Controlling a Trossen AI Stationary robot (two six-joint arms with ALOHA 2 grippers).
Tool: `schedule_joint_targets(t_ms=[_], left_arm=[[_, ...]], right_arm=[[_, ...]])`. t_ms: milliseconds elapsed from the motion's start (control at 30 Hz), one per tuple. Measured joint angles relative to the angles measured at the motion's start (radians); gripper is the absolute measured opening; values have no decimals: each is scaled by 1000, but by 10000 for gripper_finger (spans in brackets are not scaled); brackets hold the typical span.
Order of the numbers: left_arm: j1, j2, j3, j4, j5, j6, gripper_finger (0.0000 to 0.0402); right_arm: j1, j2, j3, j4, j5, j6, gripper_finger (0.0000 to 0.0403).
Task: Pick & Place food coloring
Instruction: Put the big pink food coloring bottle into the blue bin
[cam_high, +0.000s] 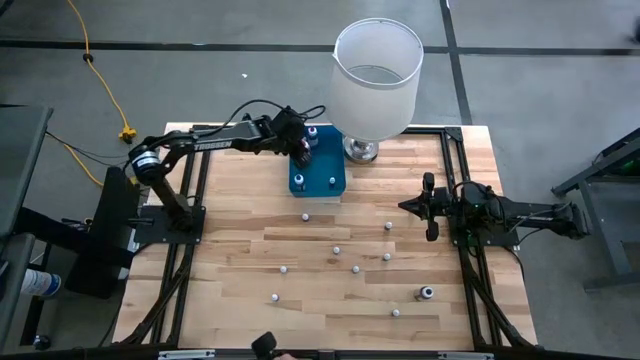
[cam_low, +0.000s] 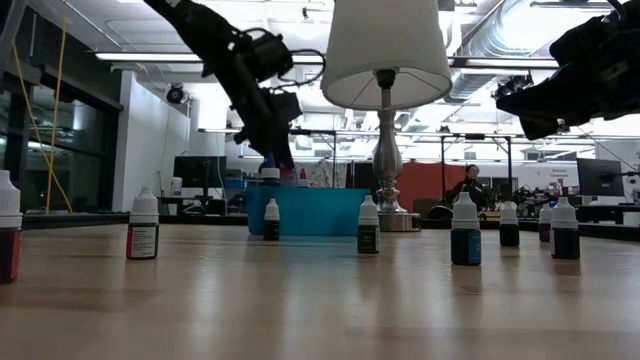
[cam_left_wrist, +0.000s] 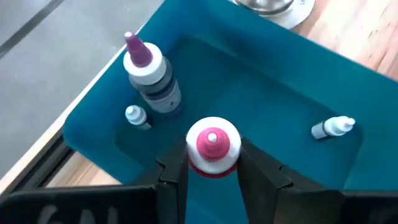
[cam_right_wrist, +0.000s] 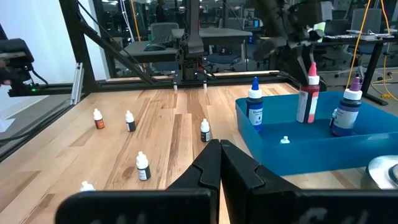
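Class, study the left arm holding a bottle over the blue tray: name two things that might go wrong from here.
1. The left gripper holds the pink-tipped bottle just beneath its cap; released above the blue tray floor, it may topple.
2. The purple-tipped bottle stands close by; a sideways drift might knock it over.

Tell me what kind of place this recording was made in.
Probably an open-plan robotics lab or office: a pale wooden worktable in a black metal frame, computer monitors on desks behind it, and a grey concrete floor.
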Motion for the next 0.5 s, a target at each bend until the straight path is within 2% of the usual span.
schedule_joint_targets(t_ms=[267, 500], left_arm=[[19, 56, 9, 73, 43, 47, 92], [38, 75, 32, 80, 35, 37, 92]], right_arm=[[0, 0, 0, 0, 0, 0, 0], [0, 0, 0, 0, 0, 0, 0]])
